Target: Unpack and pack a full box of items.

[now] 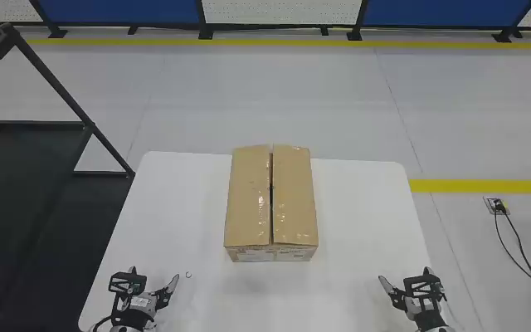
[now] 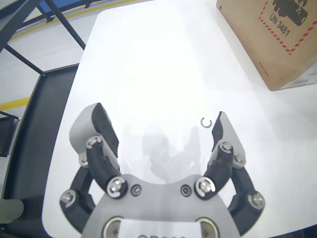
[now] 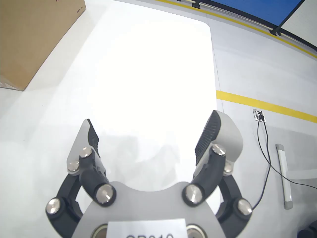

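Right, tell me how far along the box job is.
Nothing looks done: the brown cardboard box sits in the middle of the white table, flaps closed. Nothing in hand: left gripper and right gripper hover, jaws open and empty. Left: opening, unpacking, repacking.

The box is plain tan cardboard with a glossy clear tape strip down its top seam. Its side label has a red-and-white dashed border around a black pictogram. The table is white, the left gripper and right gripper are silver-grey with black ribbed pads (the same scheme on both), and the floor stripe is yellow.
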Tool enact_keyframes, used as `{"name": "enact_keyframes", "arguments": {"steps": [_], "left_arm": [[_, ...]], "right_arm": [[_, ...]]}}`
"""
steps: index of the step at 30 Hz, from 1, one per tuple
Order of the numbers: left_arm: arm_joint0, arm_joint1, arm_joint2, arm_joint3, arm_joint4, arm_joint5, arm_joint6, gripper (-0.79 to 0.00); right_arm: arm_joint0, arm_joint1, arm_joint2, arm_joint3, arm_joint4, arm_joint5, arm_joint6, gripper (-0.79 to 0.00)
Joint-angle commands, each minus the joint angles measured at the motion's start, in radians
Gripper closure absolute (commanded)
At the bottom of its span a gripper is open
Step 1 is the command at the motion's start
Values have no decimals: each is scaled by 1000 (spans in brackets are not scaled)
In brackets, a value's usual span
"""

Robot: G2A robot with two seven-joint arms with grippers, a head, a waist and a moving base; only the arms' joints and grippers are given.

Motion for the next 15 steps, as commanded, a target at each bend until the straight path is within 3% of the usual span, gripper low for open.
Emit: {"name": "enact_keyframes", "arguments": {"steps": [1, 12, 15], "left_arm": [[0, 0, 0, 0, 0, 0, 0, -785], [-3, 0, -1, 1, -4, -2, 6, -785], [-8, -2, -16, 6, -85, -51, 39, -785]], "right_arm": [[0, 0, 0, 0, 0, 0, 0, -784], [1, 0, -6, -4, 1, -13, -4, -785], [8, 0, -20, -10, -28, -45, -15, -785]]}}
